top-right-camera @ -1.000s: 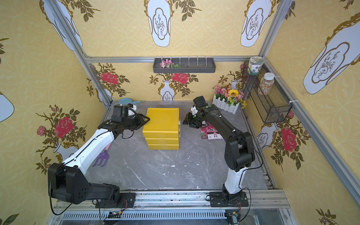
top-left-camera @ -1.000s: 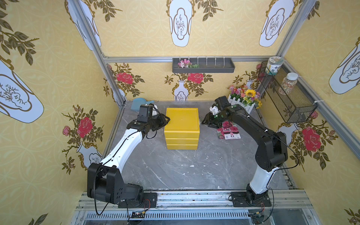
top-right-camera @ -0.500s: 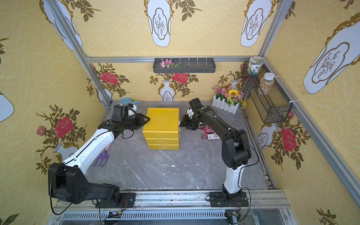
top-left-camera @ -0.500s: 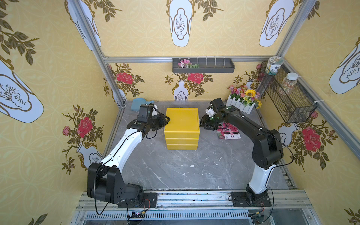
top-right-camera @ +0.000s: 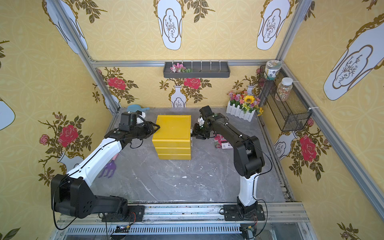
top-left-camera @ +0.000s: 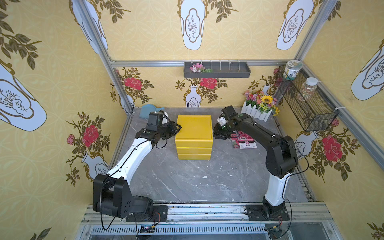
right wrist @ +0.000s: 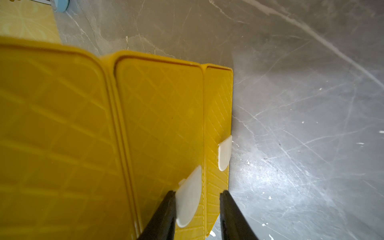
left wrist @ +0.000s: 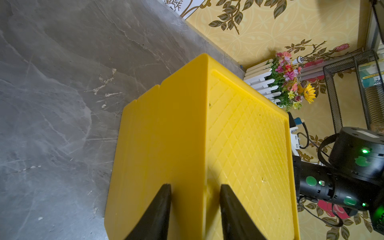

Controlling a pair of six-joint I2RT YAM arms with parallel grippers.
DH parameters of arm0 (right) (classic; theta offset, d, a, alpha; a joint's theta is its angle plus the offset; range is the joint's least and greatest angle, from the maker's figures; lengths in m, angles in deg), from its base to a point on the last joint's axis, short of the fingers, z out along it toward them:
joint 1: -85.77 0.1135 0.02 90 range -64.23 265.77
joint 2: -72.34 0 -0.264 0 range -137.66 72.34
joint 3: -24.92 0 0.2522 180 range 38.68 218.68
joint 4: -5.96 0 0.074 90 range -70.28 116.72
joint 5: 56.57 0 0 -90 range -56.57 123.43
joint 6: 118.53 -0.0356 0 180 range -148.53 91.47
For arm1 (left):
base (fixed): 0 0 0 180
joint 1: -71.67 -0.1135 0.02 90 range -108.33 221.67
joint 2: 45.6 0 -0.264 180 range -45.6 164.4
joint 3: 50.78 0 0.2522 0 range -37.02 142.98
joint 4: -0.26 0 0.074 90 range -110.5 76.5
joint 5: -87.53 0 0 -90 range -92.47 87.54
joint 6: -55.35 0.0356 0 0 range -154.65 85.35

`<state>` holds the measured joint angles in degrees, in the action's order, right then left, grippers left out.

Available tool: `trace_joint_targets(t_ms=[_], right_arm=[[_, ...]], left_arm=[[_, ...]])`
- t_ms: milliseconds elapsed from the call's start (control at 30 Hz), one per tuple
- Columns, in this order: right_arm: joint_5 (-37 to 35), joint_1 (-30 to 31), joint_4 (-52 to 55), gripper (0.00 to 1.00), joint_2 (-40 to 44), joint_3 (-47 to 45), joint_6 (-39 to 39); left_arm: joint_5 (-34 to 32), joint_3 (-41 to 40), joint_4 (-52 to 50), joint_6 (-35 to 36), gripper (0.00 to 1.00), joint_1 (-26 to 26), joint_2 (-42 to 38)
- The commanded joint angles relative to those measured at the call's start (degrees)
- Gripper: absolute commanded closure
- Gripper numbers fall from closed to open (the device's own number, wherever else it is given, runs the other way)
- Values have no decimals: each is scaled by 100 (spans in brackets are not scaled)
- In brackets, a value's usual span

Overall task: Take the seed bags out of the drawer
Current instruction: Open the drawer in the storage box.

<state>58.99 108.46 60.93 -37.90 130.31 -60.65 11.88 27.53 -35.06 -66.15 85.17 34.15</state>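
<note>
A yellow three-drawer unit [top-left-camera: 194, 133] [top-right-camera: 173, 128] stands mid-table with every drawer pushed in, so any seed bags inside are hidden. A small pile of pink-red seed bags [top-left-camera: 243, 140] [top-right-camera: 223, 142] lies on the table to its right. My left gripper [left wrist: 195, 186] [top-left-camera: 177, 127] straddles the unit's top left edge, with one finger on the side wall and the other on the top. My right gripper [right wrist: 197, 193] [top-right-camera: 194, 135] is at the unit's right face. Its jaws stand around a drawer's white handle [right wrist: 190, 199]: one finger touches it, the other stands clear of it.
Artificial flowers in a white picket fence [top-left-camera: 259, 106] stand at the back right. A blue scoop [top-left-camera: 148, 111] lies at the back left, and a purple hand rake [top-right-camera: 108, 168] lies under my left arm. A wire basket [top-left-camera: 307, 104] with jars hangs on the right wall.
My right gripper has moved down and slightly left at the unit's right face, and its jaws have narrowed around the handle. My left arm has not moved.
</note>
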Motion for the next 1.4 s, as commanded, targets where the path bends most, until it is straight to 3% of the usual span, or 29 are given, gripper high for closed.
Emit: trace_joint_targets(t_ms=[0,233,600,1000,1367], right_arm=[[-168,7,11,68,-57,69,65],[-437,8,288,87,-77,187,229],[-779,-283,694,98,128,145,598],[-842,-1060,1041,100,266,133,1105],[-913,-1232,1116,100,113,291,1232]], left_arm=[[-154,-83,-751,82,57,3,49],[-159,-65,-757,70,57,-3,68],[-152,-16,-755,79,57,4,114],[-140,-15,-745,95,57,4,113],[-143,21,-745,95,57,6,160]])
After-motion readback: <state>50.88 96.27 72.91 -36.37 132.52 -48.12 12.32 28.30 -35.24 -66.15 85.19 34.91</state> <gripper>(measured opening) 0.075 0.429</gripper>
